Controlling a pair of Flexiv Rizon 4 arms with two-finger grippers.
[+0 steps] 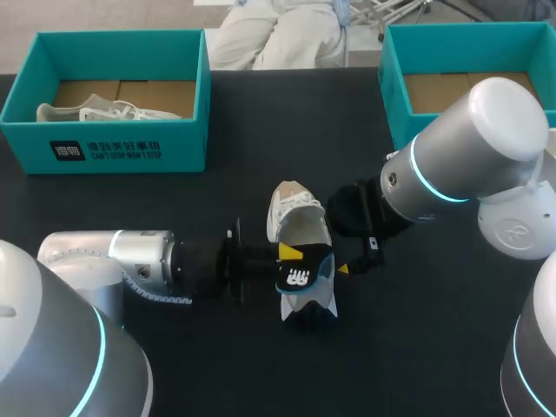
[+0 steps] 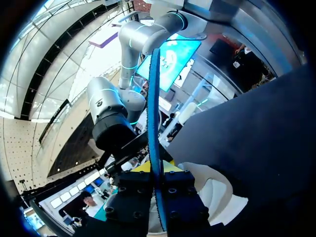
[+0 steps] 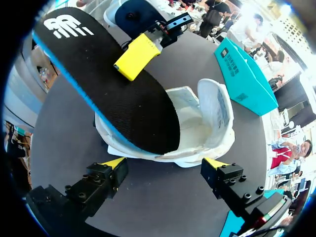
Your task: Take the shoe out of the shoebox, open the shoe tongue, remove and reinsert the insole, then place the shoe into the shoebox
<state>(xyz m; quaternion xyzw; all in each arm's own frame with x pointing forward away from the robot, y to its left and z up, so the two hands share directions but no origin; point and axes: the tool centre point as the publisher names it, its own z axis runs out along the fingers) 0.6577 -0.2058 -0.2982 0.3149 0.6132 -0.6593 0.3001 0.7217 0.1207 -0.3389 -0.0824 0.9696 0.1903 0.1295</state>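
Observation:
A white shoe (image 1: 295, 215) sits upright in the middle of the black table. A black insole (image 1: 300, 278) with a blue edge and a white logo sticks out of it, one end still inside the shoe opening. My left gripper (image 1: 289, 254) comes in from the left and is shut on the insole. In the left wrist view the insole (image 2: 154, 123) shows edge-on, pinched in the left gripper (image 2: 157, 185). My right gripper (image 3: 165, 167) stands open just short of the shoe (image 3: 210, 118), a fingertip at either side. The insole (image 3: 123, 98) rises above it.
A teal shoebox (image 1: 122, 143) at the back left holds another white shoe (image 1: 95, 111). A second teal box (image 1: 408, 69) stands at the back right, behind my right arm. Bare table lies along the front edge.

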